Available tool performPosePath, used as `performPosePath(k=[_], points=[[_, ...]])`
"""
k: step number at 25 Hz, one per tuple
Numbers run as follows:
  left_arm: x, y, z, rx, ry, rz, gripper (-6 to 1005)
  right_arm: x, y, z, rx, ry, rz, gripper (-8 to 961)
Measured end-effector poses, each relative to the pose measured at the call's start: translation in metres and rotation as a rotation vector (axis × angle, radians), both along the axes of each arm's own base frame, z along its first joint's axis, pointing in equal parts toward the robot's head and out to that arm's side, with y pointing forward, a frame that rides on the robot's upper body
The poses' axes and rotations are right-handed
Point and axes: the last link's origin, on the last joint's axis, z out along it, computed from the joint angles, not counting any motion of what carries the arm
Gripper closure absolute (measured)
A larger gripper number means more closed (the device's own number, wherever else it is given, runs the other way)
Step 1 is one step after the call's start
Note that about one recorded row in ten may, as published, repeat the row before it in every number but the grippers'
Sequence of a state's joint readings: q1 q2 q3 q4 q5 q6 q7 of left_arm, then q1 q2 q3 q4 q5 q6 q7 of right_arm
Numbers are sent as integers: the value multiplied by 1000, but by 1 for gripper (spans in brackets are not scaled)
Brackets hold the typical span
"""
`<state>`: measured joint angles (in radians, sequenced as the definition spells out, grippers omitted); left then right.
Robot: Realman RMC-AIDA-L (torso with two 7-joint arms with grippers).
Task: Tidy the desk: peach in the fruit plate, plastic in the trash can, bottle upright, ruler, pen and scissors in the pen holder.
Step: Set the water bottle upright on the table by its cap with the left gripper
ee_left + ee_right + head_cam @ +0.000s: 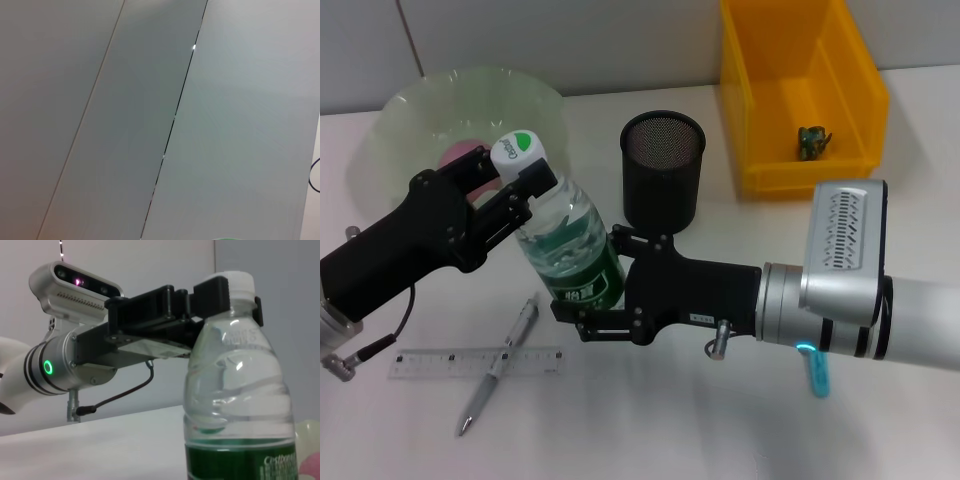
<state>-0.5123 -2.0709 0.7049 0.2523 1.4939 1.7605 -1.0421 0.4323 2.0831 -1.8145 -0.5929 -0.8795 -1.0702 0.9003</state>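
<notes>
You have the bottle (pixel 568 240) standing near upright at the middle of the desk, between the fruit plate (pixel 410 120) and the pen holder (pixel 662 165): the left gripper (pixel 520 180) pinches its neck just under the white cap, and the right gripper (pixel 595 290) is open around its green-labelled body. A pink fruit, probably the peach (pixel 460 154), sits in the plate, and the plastic (pixel 812 140) seems to lie in the yellow trash can (pixel 800 90). You still have the ruler (pixel 440 362) and pen (pixel 500 362) lying crossed on the desk, the holder looks empty, and only a blue bit beneath the right arm may be the scissors (pixel 819 375).
</notes>
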Motion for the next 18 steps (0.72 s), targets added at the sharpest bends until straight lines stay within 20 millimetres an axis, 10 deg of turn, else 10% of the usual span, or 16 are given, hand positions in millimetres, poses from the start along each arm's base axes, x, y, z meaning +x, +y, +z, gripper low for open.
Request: performPosePath(k=[18], points=[[0, 1, 2, 3, -2, -3, 555, 15, -4, -4, -20, -23, -49, 143]])
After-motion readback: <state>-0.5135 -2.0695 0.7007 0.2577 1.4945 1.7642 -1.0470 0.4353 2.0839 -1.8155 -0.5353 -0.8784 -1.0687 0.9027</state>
